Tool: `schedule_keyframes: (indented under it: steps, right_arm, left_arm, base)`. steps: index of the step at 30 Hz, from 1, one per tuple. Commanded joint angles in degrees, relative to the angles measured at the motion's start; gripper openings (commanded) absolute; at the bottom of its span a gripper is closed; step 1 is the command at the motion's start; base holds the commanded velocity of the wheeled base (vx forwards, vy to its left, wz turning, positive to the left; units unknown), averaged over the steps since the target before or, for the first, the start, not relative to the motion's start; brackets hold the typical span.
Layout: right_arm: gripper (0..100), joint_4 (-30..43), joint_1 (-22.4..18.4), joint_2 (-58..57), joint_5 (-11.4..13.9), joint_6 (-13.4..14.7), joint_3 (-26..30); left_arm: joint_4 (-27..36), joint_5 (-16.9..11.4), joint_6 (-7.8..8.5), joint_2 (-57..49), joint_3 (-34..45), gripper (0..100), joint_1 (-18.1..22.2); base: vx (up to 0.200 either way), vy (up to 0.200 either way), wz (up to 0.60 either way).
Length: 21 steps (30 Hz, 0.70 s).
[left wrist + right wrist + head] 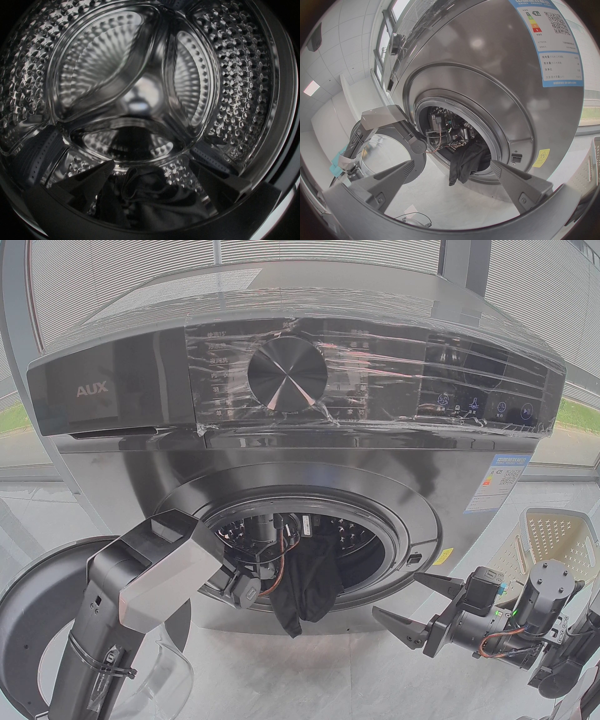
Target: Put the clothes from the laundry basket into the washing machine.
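Two grippers face the washing machine (156,471), whose round door (37,602) stands swung open on our left. Our left gripper (153,184) is inside the drum (243,78), its fingers spread wide, with a dark garment (150,193) lying between them. We see that garment draped over the lower rim of the opening, partly inside and partly hanging out. Our right gripper (412,602) hangs to the right of the opening, fingers apart and holding nothing, just in front of the cream laundry basket (556,540). Clear film covers the control panel (375,377) and its dial (287,374); pale lettering sits at the panel's left end. A blue-edged label (506,480) carries a coloured rating scale and a square code, and a yellow sticker (442,556) sits below it.
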Motion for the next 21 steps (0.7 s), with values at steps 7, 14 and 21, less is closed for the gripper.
schedule_keyframes:
  steps: [7,14,21]
  right_arm:
    - [100,-0.34,0.09,0.32,0.02,0.17,0.01]
    - [100,-0.34,0.45,0.23,-0.07,0.17,0.01]
    - [100,-0.34,0.53,0.32,-0.07,0.79,0.01]
  left_arm:
    - [0.72,-7.48,0.07,-8.91,20.77,100,-4.55]
    - [0.02,-7.83,0.16,-5.74,22.18,100,-5.60]
    - [-0.07,-8.10,0.34,-1.09,19.45,100,-5.52]
  base:
    - [0.000,0.000,0.00]
    - [0.000,0.000,0.00]
    - [0.000,0.000,0.00]
